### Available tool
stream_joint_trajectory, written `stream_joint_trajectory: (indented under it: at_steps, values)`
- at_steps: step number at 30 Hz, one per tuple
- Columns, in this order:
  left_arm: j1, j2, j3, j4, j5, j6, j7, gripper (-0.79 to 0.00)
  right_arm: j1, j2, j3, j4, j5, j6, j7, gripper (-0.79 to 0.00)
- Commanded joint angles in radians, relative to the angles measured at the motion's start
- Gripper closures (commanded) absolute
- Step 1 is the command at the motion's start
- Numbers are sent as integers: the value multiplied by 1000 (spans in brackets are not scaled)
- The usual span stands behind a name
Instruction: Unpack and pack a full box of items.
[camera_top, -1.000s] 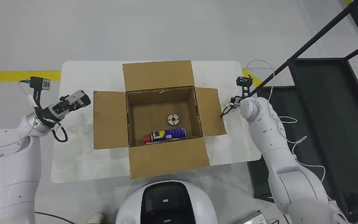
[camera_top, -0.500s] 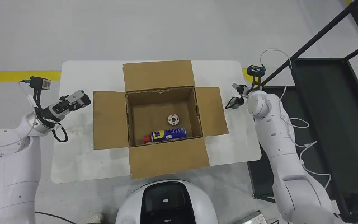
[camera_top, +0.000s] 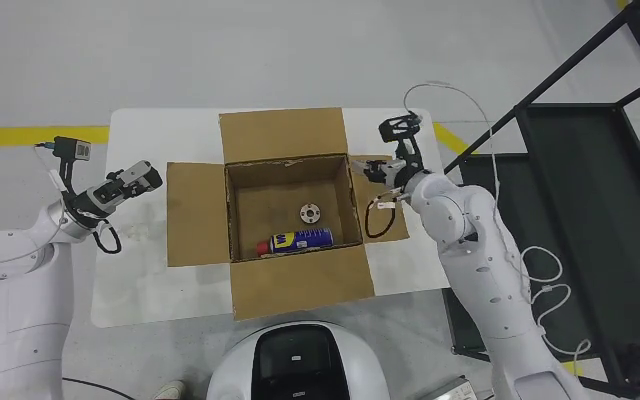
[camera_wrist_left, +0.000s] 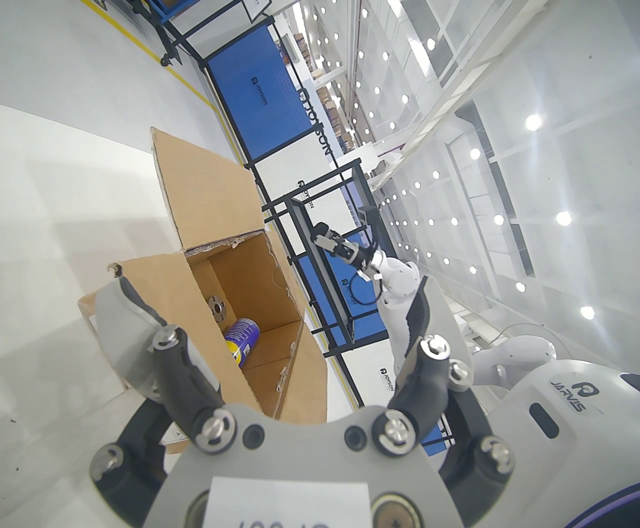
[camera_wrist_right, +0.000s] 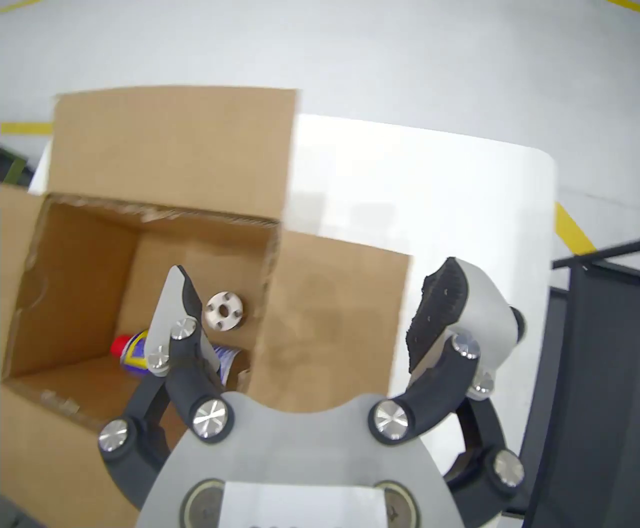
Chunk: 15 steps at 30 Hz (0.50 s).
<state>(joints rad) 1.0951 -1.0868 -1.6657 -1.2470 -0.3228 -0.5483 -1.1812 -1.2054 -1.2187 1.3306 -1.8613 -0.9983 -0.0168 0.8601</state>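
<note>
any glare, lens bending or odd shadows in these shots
Left wrist view: the ceiling lamps flare, and the blue panels look bowed by the lens. Top view: even light, the box darker inside than on its flaps. Right wrist view: soft grey patches on the white table beside the box, no hard glare.

white arms (camera_top: 480, 255), black cables (camera_top: 367, 222), silver screws (camera_wrist_right: 210, 415) on grey claws (camera_wrist_right: 312, 270).

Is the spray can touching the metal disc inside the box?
Apart. The top view shows a strip of bare cardboard floor between the spray can and the metal disc in the box.
</note>
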Motion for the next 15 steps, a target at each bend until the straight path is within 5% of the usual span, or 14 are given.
stream_joint_trajectory:
  at_steps: [1,8,15]
  values:
    - [0,0,0,0,0,0,0,-785,-2,1,-43,-35,-11,-72,32,-785]
    - [0,0,0,0,0,0,0,-785,41,2,-148,13,-20,-274,63,-785]
    - [0,0,0,0,0,0,0,-785,70,-1,-167,66,47,-314,69,-785]
